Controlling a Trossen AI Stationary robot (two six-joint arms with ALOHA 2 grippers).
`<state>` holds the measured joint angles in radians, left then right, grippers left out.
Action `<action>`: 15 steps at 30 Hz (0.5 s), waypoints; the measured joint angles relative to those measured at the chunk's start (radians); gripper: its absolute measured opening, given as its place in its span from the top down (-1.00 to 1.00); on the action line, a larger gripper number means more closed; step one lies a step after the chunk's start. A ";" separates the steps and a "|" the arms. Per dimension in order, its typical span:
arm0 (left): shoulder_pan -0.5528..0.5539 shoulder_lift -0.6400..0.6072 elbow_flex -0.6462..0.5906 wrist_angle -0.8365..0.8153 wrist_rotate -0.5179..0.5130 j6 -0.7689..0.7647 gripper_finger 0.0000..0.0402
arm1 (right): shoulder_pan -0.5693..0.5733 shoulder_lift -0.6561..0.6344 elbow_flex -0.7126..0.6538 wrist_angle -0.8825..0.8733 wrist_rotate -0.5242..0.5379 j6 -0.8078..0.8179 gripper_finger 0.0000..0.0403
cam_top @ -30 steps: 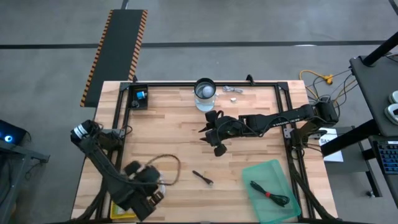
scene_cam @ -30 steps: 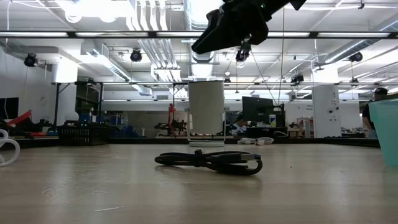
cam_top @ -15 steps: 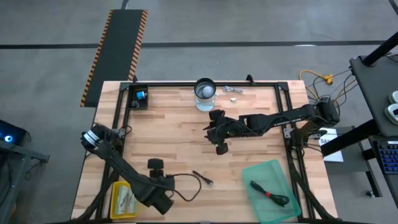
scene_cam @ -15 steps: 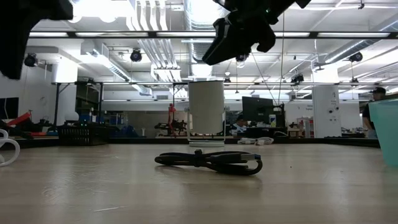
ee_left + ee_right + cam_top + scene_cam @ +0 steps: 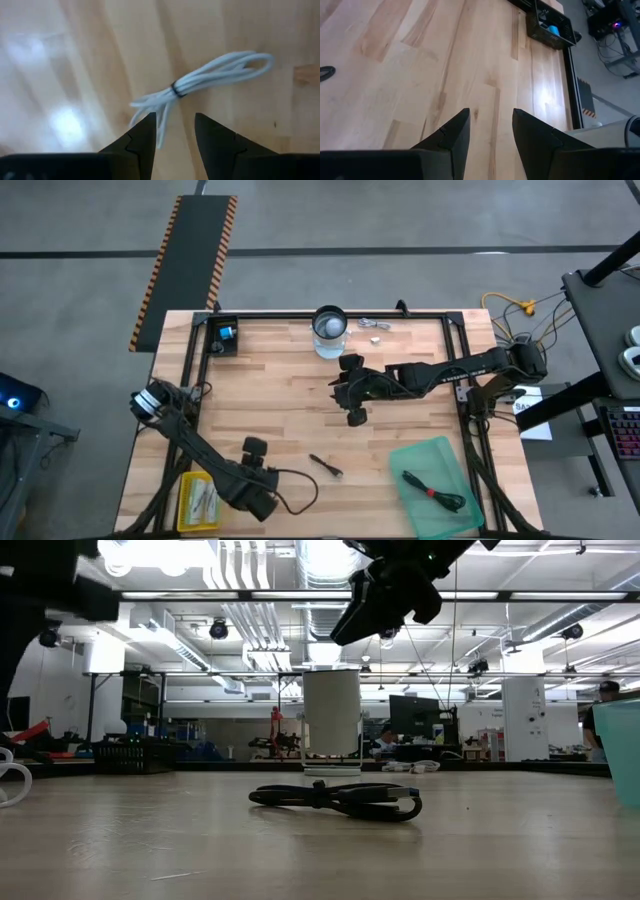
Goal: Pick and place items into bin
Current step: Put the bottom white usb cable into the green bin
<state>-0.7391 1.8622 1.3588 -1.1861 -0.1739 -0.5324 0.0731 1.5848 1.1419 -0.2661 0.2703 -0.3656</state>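
Note:
A short white cable point(image 5: 200, 80), bundled with a dark tie, lies flat on the wood just beyond my open left gripper point(image 5: 175, 137), which hovers near the table's near edge point(image 5: 258, 492). My open right gripper point(image 5: 490, 130) hangs above mid-table point(image 5: 340, 388), high over bare wood in the low view point(image 5: 385, 600). A short black bundled cable point(image 5: 325, 465) lies on the table between both point(image 5: 335, 800). White packets point(image 5: 200, 498) lie at the near-left corner. A black cable with a red tip point(image 5: 432, 492) lies inside the green bin point(image 5: 415, 455). Another bundled white cable and a small white item rest by the far edge.
A pale opaque cylinder point(image 5: 330, 330) stands upright near the far edge, behind the black bundle in the low view point(image 5: 331, 720). A small black box with a blue item point(image 5: 222, 335) sits at the far-left corner. Black rails point(image 5: 455, 380) frame the table. Bare wood lies mid-table.
My left arm has swung from the near-left corner toward the table's right along the near edge, uncovering the packets, and now hangs over the white cable. My right gripper has edged slightly toward the table's right.

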 joint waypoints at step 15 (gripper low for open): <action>0.004 0.002 -0.139 0.142 -0.031 0.266 0.41 | 0.000 0.000 0.000 -0.001 0.002 0.057 0.33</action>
<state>-0.7350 1.8637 1.2194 -1.0446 -0.2045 -0.2659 0.0734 1.5848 1.1419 -0.2668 0.2723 -0.3087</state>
